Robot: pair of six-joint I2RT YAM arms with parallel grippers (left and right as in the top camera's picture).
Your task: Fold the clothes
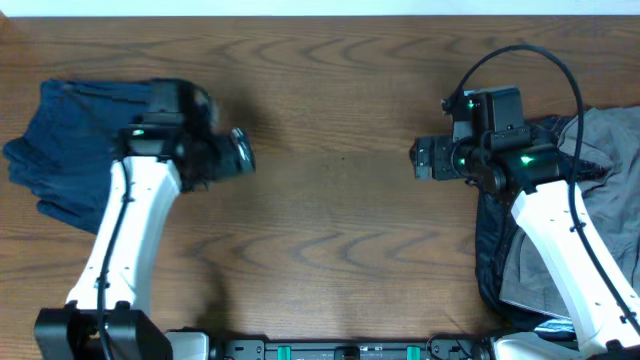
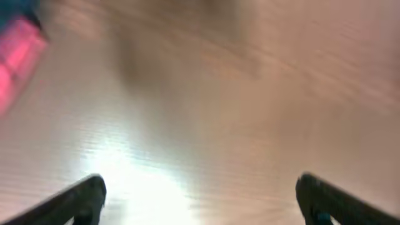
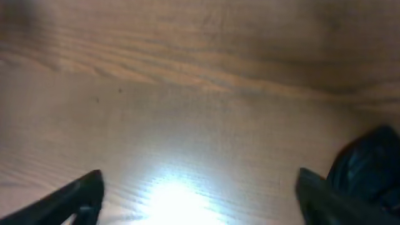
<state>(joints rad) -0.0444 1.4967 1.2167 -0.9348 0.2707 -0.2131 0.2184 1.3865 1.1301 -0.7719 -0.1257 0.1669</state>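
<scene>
Dark navy shorts (image 1: 70,145) lie folded at the table's far left, partly under my left arm. My left gripper (image 1: 240,153) is just right of them, open and empty over bare wood; its fingertips (image 2: 199,200) show wide apart in the blurred left wrist view. A pile of clothes lies at the right edge: a grey piece (image 1: 600,215) and a shiny black piece (image 1: 490,255). My right gripper (image 1: 424,158) is left of the pile, open and empty; its fingertips (image 3: 199,199) frame bare wood, with dark cloth (image 3: 369,165) at the right.
The brown wooden table (image 1: 330,230) lies between the two grippers. A pink-red blurred shape (image 2: 19,53) shows at the upper left of the left wrist view. The arm bases stand at the front edge.
</scene>
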